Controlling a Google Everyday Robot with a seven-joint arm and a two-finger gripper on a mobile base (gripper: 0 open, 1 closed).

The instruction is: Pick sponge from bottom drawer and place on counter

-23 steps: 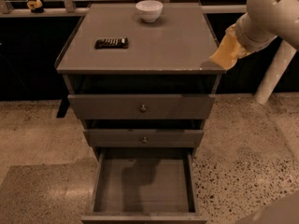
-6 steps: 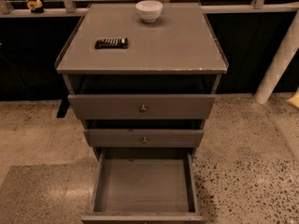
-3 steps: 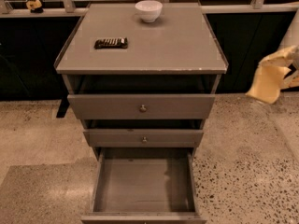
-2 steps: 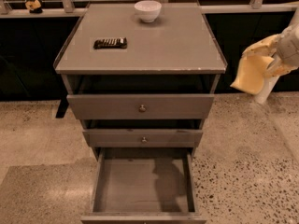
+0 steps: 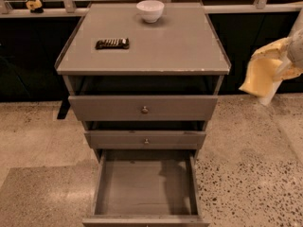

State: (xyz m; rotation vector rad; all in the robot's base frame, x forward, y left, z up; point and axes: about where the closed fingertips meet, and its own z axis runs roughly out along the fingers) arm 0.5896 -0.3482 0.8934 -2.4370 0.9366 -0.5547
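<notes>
The grey cabinet's bottom drawer is pulled out toward me and its flat floor is bare. A pale-yellow sponge shows at the right, held in my gripper. The counter is the cabinet's flat grey top with a chipped front edge. My gripper, the white end of the arm, hangs in the air off the cabinet's right side, about level with the counter's front edge. It is well above and to the right of the drawer and touches nothing but the sponge.
A white bowl stands at the back of the counter and a dark flat bar lies at its left. The two upper drawers are partly out. A white post stands behind the arm. Speckled floor surrounds the cabinet.
The arm was out of view two seconds ago. It has come in from the right edge and now hangs beside the cabinet's right side. Drawers, bowl and bar have not moved.
</notes>
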